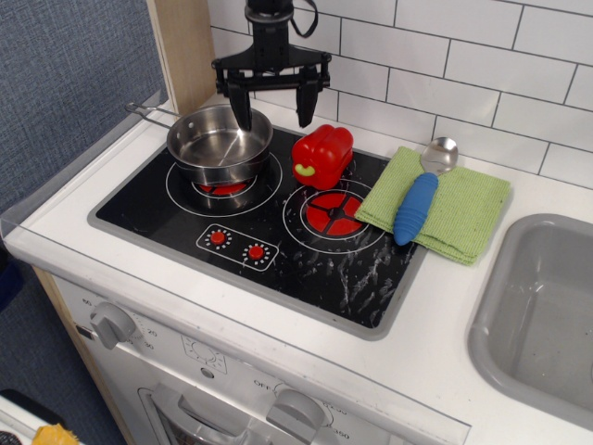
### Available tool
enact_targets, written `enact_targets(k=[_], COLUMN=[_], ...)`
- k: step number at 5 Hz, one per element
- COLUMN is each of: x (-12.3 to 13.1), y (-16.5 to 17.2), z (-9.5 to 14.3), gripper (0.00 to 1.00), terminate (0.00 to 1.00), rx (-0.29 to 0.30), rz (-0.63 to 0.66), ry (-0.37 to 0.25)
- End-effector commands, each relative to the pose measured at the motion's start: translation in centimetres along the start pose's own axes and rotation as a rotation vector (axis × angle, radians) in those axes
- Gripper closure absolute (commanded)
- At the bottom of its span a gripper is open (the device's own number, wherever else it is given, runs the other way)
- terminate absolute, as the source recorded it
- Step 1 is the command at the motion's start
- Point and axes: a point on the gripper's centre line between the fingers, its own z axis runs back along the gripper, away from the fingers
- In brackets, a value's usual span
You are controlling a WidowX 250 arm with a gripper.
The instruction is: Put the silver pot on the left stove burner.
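A single view, set in front of the toy kitchen and above it, looks down at an angle toward the white tiled wall [463, 83]; it stands slightly to the right of the black cooktop [269, 232], which fills the middle of the picture; close enough that the grey sink basin [537, 315] is cut by the right edge and the oven knobs [111, 323] by the bottom.

Bright, even light; sharp focus, glare streaks on the black cooktop [343, 264].
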Motion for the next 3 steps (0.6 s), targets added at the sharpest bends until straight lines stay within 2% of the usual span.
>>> enact_targets(k=[1,2,3], x=[-1.0,-2.7,-4.0], y=[-1.0,-1.4,-1.3], z=[7.4,7.7,7.7], gripper=[0.0,0.0,0.0], terminate=[0.0,0.0,0.0], rx=[-0.106,-0.111,-0.079], rz=[-0.471,-0.506,-0.483], ry=[-0.148,-0.136,-0.128])
